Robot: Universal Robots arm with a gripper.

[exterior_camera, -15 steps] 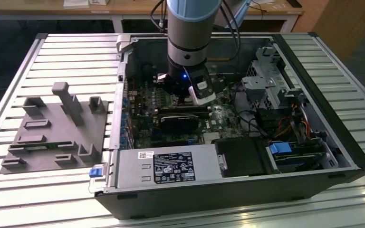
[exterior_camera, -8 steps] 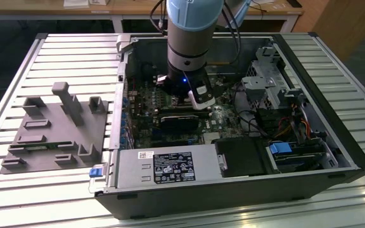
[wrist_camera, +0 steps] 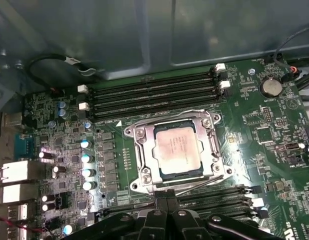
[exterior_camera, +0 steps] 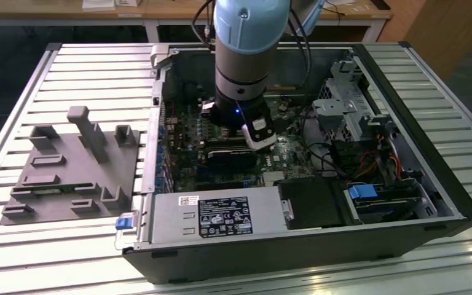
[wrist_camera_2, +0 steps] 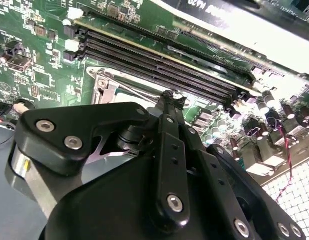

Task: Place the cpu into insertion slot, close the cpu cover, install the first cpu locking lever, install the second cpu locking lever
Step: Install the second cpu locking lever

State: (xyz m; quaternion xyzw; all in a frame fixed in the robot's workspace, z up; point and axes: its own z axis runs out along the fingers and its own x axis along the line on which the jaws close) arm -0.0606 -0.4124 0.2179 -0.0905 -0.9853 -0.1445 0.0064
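Okay, you are looking at the gripper point(wrist_camera: 166, 204) with its fingertips point(wrist_camera_2: 168, 100) pressed together and nothing showing between them in both wrist views.

The cpu point(wrist_camera: 177, 150) is lying straight ahead of the tips, just beyond them. It is sitting flat in the insertion slot point(wrist_camera: 183, 175) with its silver top facing up. The cpu cover point(wrist_camera: 139, 150) is lying down flat around it, its window framing the chip.

The relation you are working from is that the socket's near edge is running crosswise to the line the tool is pointing along. A thin metal rod point(wrist_camera: 204, 184), likely one locking lever, is lying along that edge between the tips and the chip, so its long axis is also crosswise to the tool. Whether the tips are touching it, you cannot tell.

- **First wrist view:** it is giving you the whole socket, with the memory slots point(wrist_camera: 154, 92) running parallel on the far side from the tool.
- **Second wrist view:** it is looking over the gripper body and catching one corner of the socket frame past the tips.
- **Exterior view:** it is showing the arm point(exterior_camera: 244, 55) reaching straight down into the open computer case point(exterior_camera: 408, 203), over the motherboard point(exterior_camera: 289, 157).
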